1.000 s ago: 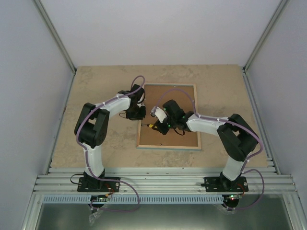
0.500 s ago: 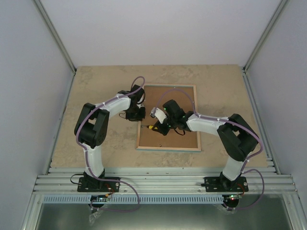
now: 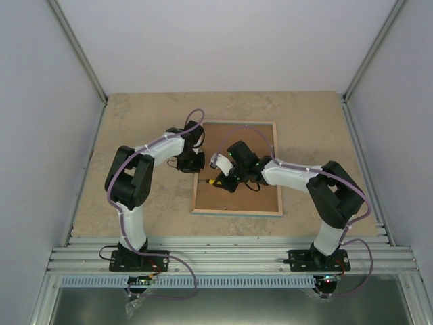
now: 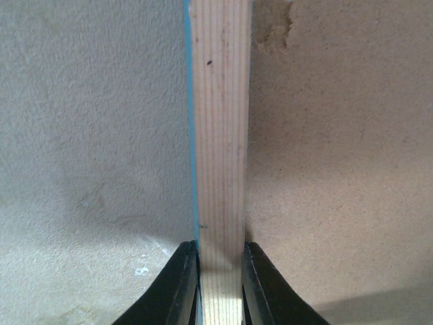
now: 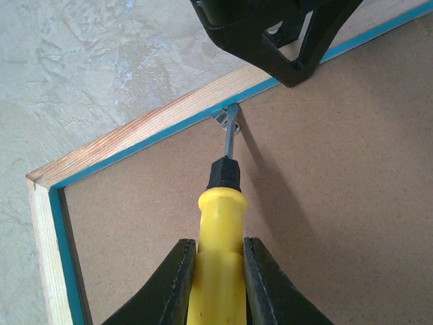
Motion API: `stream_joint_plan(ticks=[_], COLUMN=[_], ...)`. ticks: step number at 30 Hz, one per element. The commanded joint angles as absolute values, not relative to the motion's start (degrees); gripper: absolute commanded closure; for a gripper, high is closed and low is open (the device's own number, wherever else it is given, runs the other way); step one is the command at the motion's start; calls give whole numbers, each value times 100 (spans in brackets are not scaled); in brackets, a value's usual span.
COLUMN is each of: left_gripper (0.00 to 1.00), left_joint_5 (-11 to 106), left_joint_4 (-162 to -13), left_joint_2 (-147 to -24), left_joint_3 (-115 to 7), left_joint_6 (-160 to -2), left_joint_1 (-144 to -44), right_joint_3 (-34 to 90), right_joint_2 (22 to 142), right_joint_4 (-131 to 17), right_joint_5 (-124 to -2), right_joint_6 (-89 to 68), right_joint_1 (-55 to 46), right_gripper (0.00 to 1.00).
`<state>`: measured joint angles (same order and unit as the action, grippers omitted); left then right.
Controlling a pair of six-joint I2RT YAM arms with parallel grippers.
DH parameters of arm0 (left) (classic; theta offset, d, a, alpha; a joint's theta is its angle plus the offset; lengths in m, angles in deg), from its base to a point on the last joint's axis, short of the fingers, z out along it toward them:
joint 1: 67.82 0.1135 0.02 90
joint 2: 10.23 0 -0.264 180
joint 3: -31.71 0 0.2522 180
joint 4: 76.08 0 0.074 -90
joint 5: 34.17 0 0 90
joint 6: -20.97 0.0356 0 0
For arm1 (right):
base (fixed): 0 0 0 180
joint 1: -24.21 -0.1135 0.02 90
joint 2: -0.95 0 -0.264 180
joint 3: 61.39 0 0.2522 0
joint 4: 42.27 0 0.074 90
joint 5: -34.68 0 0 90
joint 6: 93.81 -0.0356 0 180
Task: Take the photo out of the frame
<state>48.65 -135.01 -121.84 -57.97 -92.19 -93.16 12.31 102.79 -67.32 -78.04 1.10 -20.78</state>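
Top external: right arm (image 3: 291, 173) low over frame (image 3: 260, 200)

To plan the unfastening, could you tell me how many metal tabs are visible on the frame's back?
2: a small metal tab on the left rail of the frame, at the tip of the screwdriver, and one at the front rail. Others may be hidden or too small to see.

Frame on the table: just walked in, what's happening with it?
The frame lies face down on the table, brown backing up. The left gripper is clamped on the wooden rim on the side nearest the left arm. The right gripper holds a yellow-handled screwdriver, its tip at a small metal tab on that rim's inner edge. The backing is in place; the photo is not visible.
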Motion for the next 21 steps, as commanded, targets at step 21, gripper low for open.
stream_joint_plan(ticks=[21], left_gripper=[100], left_joint_5=[5071], left_joint_4=[-13089], left_joint_2=[-12581], left_joint_3=[-5813], left_joint_6=[-9229], left_joint_1=[-9383], right_joint_3=[1178], right_joint_2=[10132], right_joint_4=[-7647], right_joint_5=[-8935], right_joint_6=[489], right_joint_1=[-2748], right_gripper=[99])
